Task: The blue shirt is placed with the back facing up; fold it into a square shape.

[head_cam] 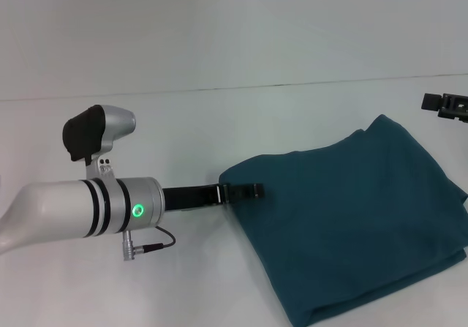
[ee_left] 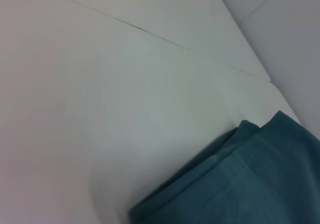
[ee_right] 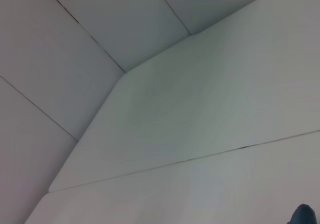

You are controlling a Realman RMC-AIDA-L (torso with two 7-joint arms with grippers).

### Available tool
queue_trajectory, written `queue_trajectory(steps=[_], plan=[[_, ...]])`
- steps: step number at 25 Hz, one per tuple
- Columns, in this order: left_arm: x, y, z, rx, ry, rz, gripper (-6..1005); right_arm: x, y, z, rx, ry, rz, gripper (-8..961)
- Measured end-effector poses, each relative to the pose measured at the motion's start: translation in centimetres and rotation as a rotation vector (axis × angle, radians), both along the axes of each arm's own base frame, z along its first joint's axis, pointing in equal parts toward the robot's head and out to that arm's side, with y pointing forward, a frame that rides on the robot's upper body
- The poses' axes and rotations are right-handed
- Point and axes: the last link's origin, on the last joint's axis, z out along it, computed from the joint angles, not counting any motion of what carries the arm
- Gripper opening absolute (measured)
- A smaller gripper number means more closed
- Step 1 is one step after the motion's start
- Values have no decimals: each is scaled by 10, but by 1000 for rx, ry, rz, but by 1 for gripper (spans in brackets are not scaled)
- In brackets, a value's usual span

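The left gripper (head_cam: pixel 245 191) sits low over the white table (head_cam: pixel 219 122), its dark fingers reaching onto the nearest corner of the blue shirt (head_cam: pixel 351 224). Whether those fingers are pinched on the cloth or just resting on it, I cannot tell from here. Everything of the shirt spreads away from that fingertip, out toward the robot's right and nearer its body, already a thick stack of layers with roughly straight edges. In the left wrist view the layered edge (ee_left: pixel 235 179) shows plainly, several plies lying one on another.

The right gripper (head_cam: pixel 446 105) hangs well apart, beyond the shirt's far corner, and I cannot tell how it stands either.

To my eye the folding is nearly finished: the bundle is close to a square already. The next move, I'd judge, is closing the left gripper on that corner, so that the stacked layers do not drag askew.

No lettering or label shows anywhere on the cloth.
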Motion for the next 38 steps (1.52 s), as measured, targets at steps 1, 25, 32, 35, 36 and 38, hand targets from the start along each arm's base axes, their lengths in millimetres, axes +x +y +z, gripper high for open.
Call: queue_trajectory(steps=[1, 25, 32, 35, 36, 38], plan=[[0, 0, 0, 0, 0, 0, 857, 0, 0, 0, 0, 0, 0, 745], [16, 0, -9, -39, 52, -121, 770, 1, 1, 1, 12, 3, -8, 746], [18, 2, -8, -35, 53, -130, 546, 2, -1, 1, 14, 8, -13, 746], [18, 2, -8, -33, 54, -131, 400, 3, -2, 0, 14, 9, -15, 745], [18, 2, -8, -32, 54, -131, 352, 3, -2, 0, 14, 9, -16, 745], [18, 2, -8, -32, 54, -132, 257, 4, -2, 0, 15, 8, -16, 745]])
